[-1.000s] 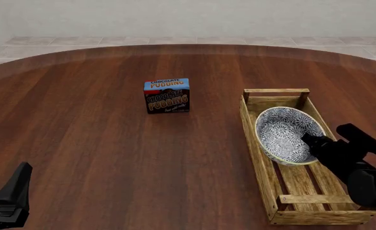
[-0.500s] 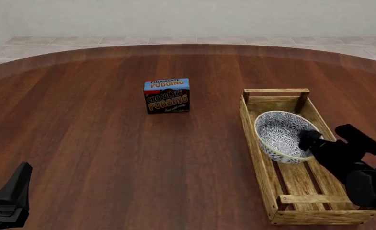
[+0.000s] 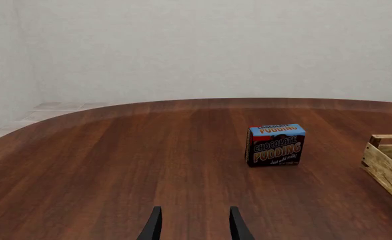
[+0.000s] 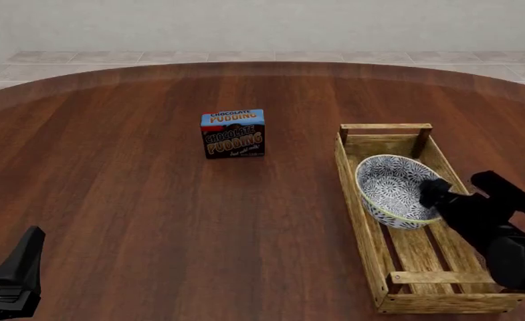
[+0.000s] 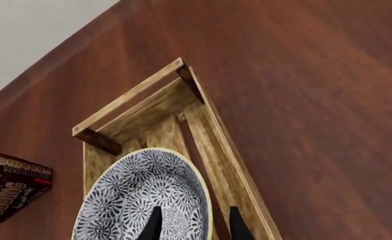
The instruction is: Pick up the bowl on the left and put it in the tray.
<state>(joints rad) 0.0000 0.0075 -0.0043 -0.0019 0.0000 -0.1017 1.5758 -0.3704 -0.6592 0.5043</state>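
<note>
Bowl (image 4: 394, 190) sits inside tray (image 4: 362, 221), toward its far end, tilted, near rim by right gripper (image 4: 430, 192). Tray lies near tabletop's right edge. Right wrist view shows fingers straddling bowl rim; whether clamped or loosened, cannot tell. Judged step: release. Best part fingers fully, lift straight up, avoid dragging rim. Left gripper (image 3: 193, 227) idle at near-left corner, fingers moderately apart, empty. Pudding box (image 4: 233, 134) mid-table, uninvolved.

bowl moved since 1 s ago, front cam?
Yes. The bowl has dropped lower into the tray and levelled out; earlier it was tipped up, showing more of its inside. The pudding box stayed put.
</note>
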